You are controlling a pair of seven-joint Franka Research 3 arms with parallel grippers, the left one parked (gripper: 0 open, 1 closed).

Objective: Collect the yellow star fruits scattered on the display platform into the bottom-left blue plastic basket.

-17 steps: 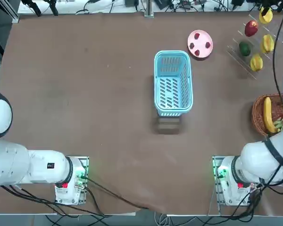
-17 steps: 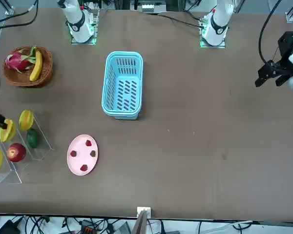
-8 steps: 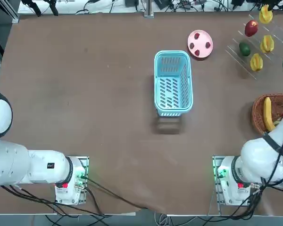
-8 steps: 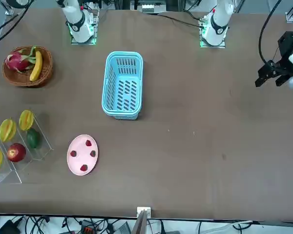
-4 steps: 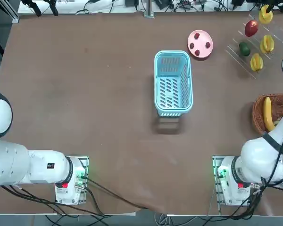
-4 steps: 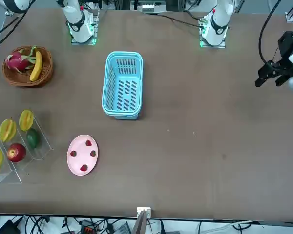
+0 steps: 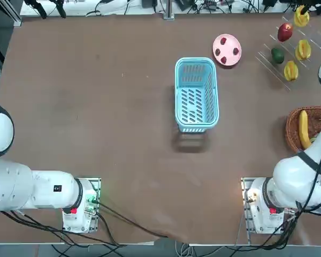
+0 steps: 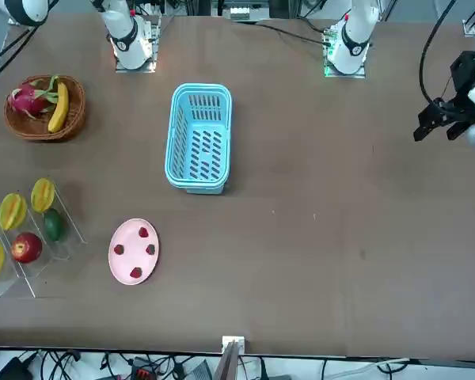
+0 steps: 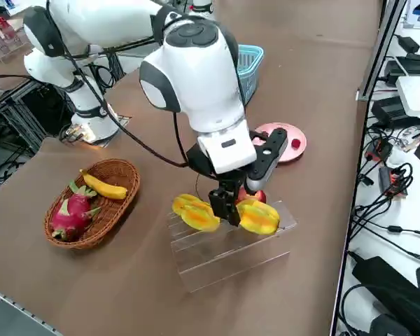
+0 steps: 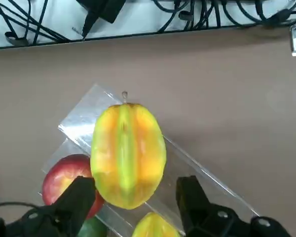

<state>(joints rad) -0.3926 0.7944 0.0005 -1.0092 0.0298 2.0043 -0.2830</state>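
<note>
From above, we see the blue basket [image 7: 197,95] well apart, presumably for drop room. From the right side, the clear rack [image 9: 227,260] bears our star fruits [image 9: 197,213]; at the wrist, our right jaws [image 10: 136,185] stand open over it, likely to straddle one.

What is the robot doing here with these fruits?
The robot's right gripper is open above the clear rack, near the far yellow star fruit, and holds nothing. It is probably about to pick up this fruit. All three star fruits are on the rack, with a red apple and a green fruit. The blue basket has no fruit in it so far.
</note>
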